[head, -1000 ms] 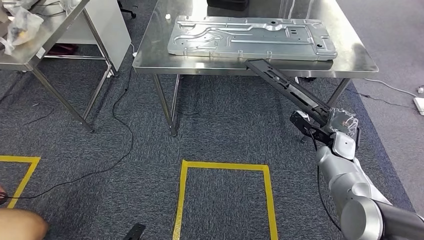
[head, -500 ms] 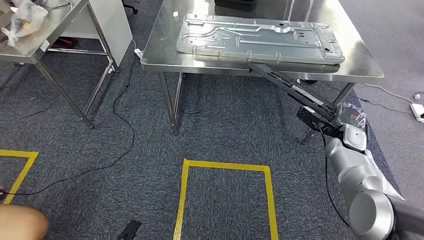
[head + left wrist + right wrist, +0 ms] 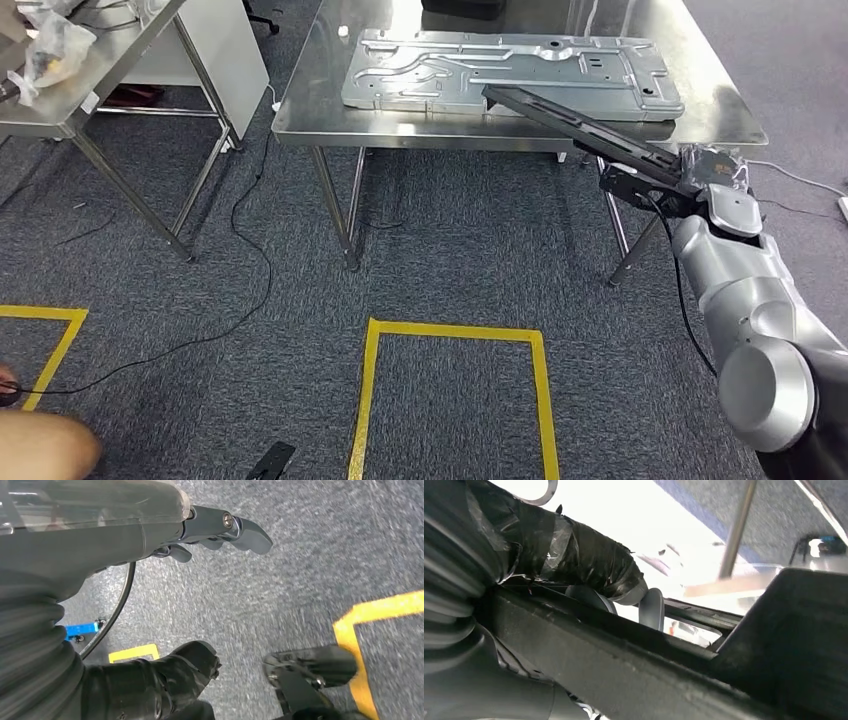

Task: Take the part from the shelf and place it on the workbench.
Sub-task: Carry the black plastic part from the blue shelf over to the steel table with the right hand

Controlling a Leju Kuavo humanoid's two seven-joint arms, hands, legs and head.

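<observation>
Head view: right hand grips one end of a long black part. The fingers are clamped on it. The part slopes up and away from the hand; its far end reaches over the front edge of the steel bench and lies over the near edge of a large stamped metal panel that rests flat on the bench top. Whether the far end touches the panel or hangs just above it, cannot tell. The held end is off the bench, out past its front right, above the carpet. The silver right arm comes in from the lower right.

Right wrist view: the part crosses the frame as a dark bar, with the taped thumb wrapped over it and a grey fingertip showing behind. A bench leg and bright glare behind.

Left wrist view: left hand hangs over grey carpet. Upper fingers and thumb are apart, nothing between them. Yellow floor tape runs nearby.

Surroundings, head view: a yellow taped rectangle on the carpet in front of the bench; another taped corner at far left. A black cable trails across the floor from the bench's left side. A second steel table stands at upper left, carrying a crumpled plastic bag.
</observation>
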